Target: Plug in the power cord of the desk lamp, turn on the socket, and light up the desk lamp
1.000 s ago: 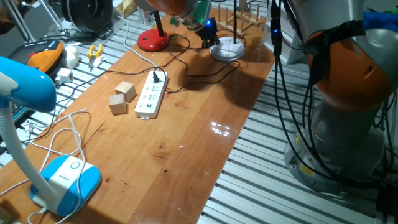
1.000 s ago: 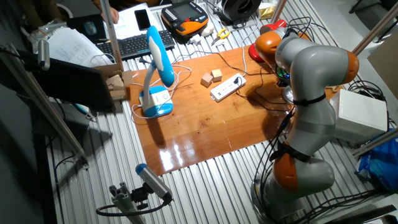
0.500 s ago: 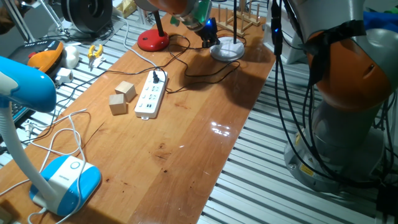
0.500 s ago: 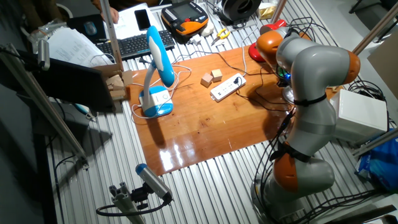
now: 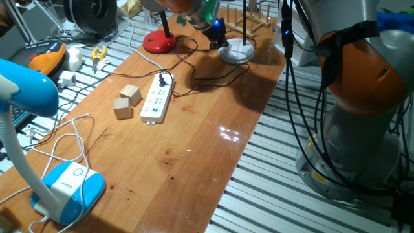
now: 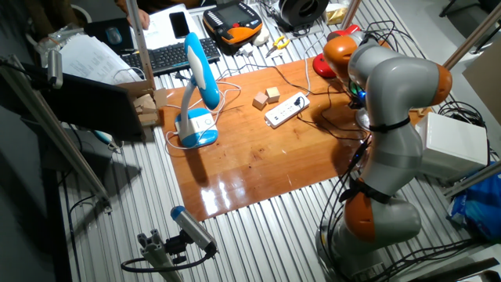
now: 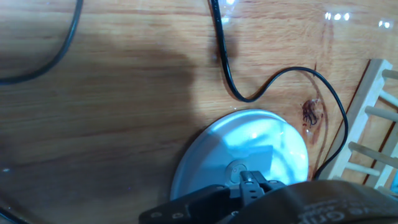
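Counter [image 5: 194,149]: long wooden top.
Socket [image 5: 158,98]: white strip lying flat mid-counter, just right of two wooden blocks [image 5: 127,101], a black plug seated in its far end.
Lamp base [image 5: 236,53]: round, silver-white, at the far end.
Power cord [image 7: 249,93]: black, looping beside the base.
Gripper [image 5: 217,40]: low over the base; fingers fully shut.
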Robot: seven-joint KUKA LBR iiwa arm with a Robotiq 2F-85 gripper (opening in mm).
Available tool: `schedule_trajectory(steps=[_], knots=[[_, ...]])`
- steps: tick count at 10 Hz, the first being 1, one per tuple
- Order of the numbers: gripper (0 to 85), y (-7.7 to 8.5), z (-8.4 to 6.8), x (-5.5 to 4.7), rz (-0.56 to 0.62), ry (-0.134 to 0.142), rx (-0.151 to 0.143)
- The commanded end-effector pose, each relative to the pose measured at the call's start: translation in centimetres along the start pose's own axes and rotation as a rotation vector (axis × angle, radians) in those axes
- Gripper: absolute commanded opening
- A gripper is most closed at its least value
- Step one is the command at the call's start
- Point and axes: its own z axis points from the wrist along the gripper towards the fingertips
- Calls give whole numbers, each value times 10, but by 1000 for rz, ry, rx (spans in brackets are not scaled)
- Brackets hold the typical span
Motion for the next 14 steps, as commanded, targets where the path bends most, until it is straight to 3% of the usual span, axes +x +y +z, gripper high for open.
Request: schedule_trajectory(steps=[1, 6, 14], knots=[[0, 0, 0, 0, 0, -1, 4], [0, -6, 8, 6, 2, -1, 13], [0, -1, 12, 8, 11, -11, 23]])
